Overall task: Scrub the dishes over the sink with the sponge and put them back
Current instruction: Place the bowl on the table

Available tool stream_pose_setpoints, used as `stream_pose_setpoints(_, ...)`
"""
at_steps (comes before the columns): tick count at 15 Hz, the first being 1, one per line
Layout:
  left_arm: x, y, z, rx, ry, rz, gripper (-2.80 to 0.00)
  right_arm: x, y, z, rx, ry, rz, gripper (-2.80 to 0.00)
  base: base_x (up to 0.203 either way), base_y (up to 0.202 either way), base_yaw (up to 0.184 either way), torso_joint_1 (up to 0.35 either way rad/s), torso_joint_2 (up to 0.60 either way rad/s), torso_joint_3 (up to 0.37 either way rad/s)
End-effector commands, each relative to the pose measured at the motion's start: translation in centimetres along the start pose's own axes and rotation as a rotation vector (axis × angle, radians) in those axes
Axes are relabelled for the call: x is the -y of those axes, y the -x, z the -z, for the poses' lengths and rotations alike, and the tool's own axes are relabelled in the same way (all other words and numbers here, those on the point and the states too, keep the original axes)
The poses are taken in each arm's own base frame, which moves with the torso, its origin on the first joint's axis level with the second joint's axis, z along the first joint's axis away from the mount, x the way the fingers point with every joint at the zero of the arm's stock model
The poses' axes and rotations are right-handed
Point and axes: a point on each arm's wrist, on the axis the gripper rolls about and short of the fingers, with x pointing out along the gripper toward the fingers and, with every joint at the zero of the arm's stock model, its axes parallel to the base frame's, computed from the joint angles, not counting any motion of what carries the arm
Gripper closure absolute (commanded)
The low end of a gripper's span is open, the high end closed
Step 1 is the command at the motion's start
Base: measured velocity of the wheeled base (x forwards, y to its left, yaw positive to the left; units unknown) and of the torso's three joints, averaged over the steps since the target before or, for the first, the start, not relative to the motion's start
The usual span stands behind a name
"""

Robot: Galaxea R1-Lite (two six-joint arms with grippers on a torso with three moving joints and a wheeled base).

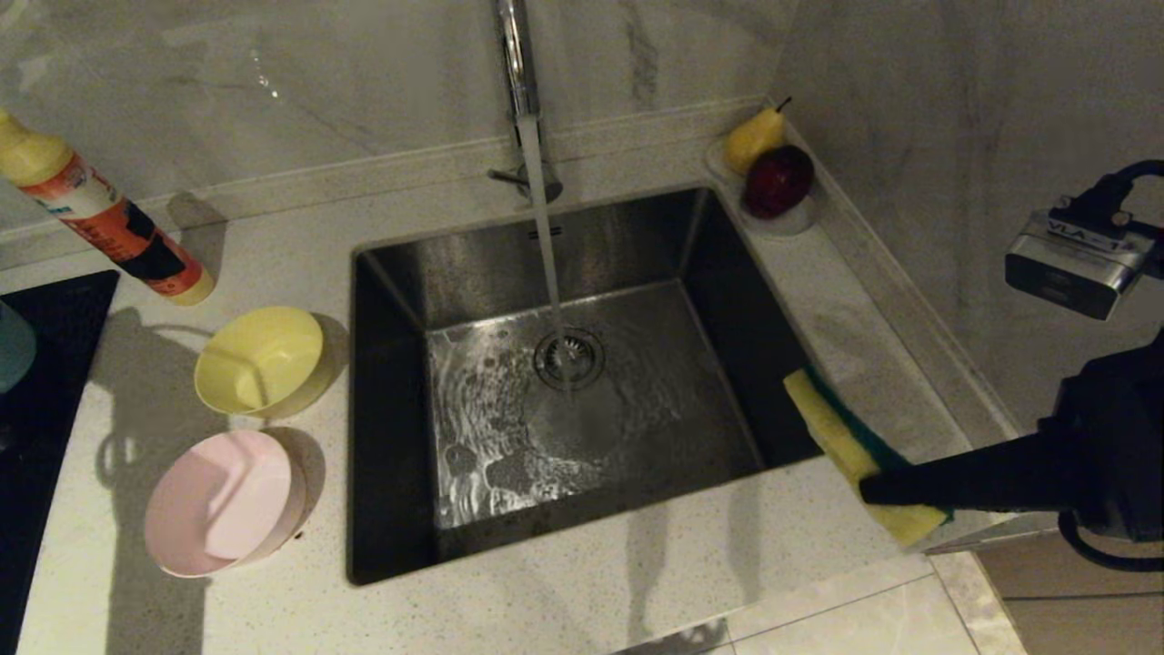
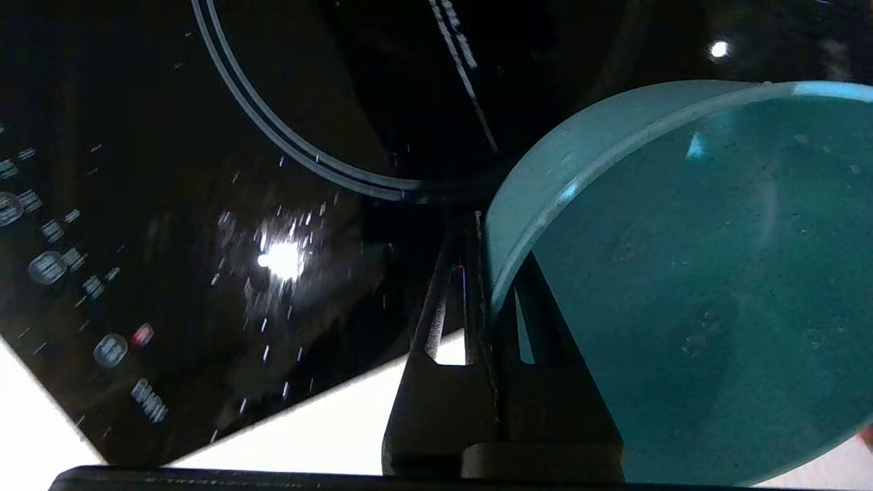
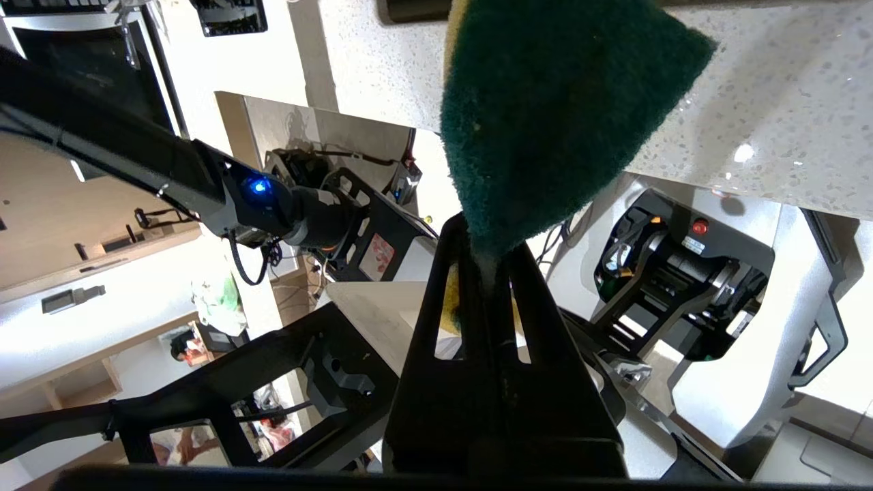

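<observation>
Blue bowl at nine o'clock, sponge at four: the sink lies between them.

The left gripper (image 2: pixel 487 307) is clamped on the light blue bowl (image 2: pixel 682 286) by its rim, over the black cooktop (image 2: pixel 204 204); the sink (image 1: pixel 400 273) lies toward three o'clock from it. The right gripper (image 3: pixel 487 273) pinches the sponge (image 1: pixel 850 446), long axis running ten to four, at the basin's near right corner.

The pale yellow bowl (image 1: pixel 261 361) and the pale pink bowl (image 1: pixel 221 502) sit upright on the counter left of the sink (image 1: pixel 582 382), near each other, the yellow one farther back. The light blue bowl (image 2: pixel 689 286) is pinched by its rim above the black cooktop. The sponge (image 1: pixel 855 455), green face over yellow foam, is held over the sink's right front corner. Water streams from the tap (image 1: pixel 518 82) onto the drain strainer (image 1: pixel 568 357).
</observation>
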Motion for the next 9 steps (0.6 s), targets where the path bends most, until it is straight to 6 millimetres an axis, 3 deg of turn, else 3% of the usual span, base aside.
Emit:
stream_pose_setpoints(1, -0.4, -2.8, -0.4, -0.029, 0.031, -0.033, 0.0, 0.1, -0.2, 0.0, -0.01, -0.007, 0.003, 0.0, 0.0, 0.0, 0.0, 0.0, 0.0, 0.0)
stream_pose_setpoints(9, -1.0, -4.8, -1.3, -0.035, 0.064, -0.051, 0.0, 0.2, 0.1, 0.3, -0.005, -0.005, 0.004, 0.0, 0.0, 0.0, 0.0, 0.0, 0.0, 0.0)
